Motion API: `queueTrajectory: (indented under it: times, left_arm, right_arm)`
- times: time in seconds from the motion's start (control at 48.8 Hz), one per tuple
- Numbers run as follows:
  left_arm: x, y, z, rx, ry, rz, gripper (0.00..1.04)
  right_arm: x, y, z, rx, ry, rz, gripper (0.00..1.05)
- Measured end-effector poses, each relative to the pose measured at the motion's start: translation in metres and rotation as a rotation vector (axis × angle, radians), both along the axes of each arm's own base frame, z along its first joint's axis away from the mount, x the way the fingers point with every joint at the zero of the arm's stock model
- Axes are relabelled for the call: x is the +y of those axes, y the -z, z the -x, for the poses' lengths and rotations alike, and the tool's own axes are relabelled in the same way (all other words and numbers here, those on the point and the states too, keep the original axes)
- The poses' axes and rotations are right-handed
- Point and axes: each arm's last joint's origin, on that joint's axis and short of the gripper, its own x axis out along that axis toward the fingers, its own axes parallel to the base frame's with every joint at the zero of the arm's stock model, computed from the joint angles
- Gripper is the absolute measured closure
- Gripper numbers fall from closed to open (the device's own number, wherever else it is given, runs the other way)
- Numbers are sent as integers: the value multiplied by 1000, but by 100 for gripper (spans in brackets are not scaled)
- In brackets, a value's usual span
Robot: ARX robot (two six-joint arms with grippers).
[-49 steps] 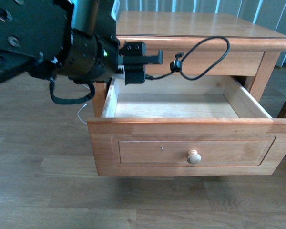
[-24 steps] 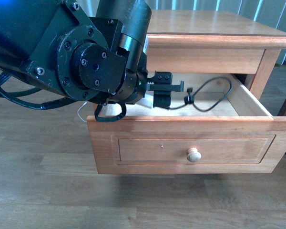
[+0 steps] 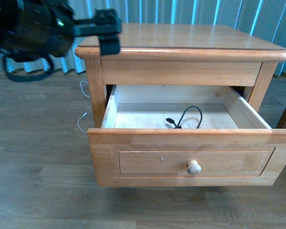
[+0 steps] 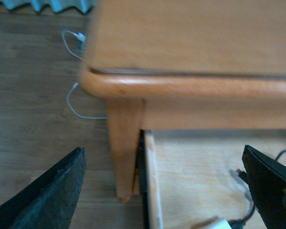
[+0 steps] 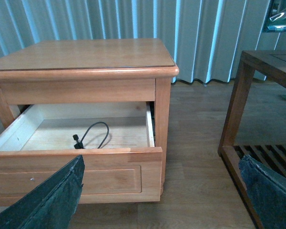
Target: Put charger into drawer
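Placing looks done: the small white charger with looped black cable point(image 4: 213, 224) lies inside the honey-coloured wooden drawer point(image 3: 190, 143); our left gripper point(image 3: 110, 33) (ten o'clock of it) gapes empty; we should withdraw.

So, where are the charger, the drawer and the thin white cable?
charger point(image 3: 171, 122): front view, on the black tie of its cable.
drawer point(image 3: 143, 139): front view, on the top rail of its front.
thin white cable point(image 4: 81, 37): left wrist view, on its thicker white end.
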Motion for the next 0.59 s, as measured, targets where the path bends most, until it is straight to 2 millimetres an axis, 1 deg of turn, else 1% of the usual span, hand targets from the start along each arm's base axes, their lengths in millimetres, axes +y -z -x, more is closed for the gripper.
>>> queueTrajectory:
  times: [0.021,0.082,0.103,0.205,0.246,0.308,0.41,0.492,0.574,0.595]
  left_arm:
    - [3,-3,2,-7,-6,-1,6]
    - [27,-24,28,-62,-43,-11,6]
    - [28,-25,29,-64,-44,-11,6]
    - [49,-43,60,-108,-72,-18,6]
    - [58,-49,75,-122,-81,-14,6]
    - [68,-54,92,-134,-95,-11,6]
    - [88,-60,129,-158,-137,5,6]
    - [109,-63,175,-177,-189,36,6]
    - [117,-65,201,-198,-217,41,6]
    - [119,-65,211,-208,-226,41,6]
  right_arm:
    - [0,0,0,0,0,0,8]
    - [0,0,0,0,0,0,8]
    - [0,0,0,0,0,0,8]
    - [0,0,0,0,0,0,8]
    - [0,0,0,0,0,0,8]
    - [0,0,0,0,0,0,8]
    - [0,0,0,0,0,0,8]
    - [0,0,0,0,0,0,8]
    - [0,0,0,0,0,0,8]
    - [0,0,0,0,0,0,8]
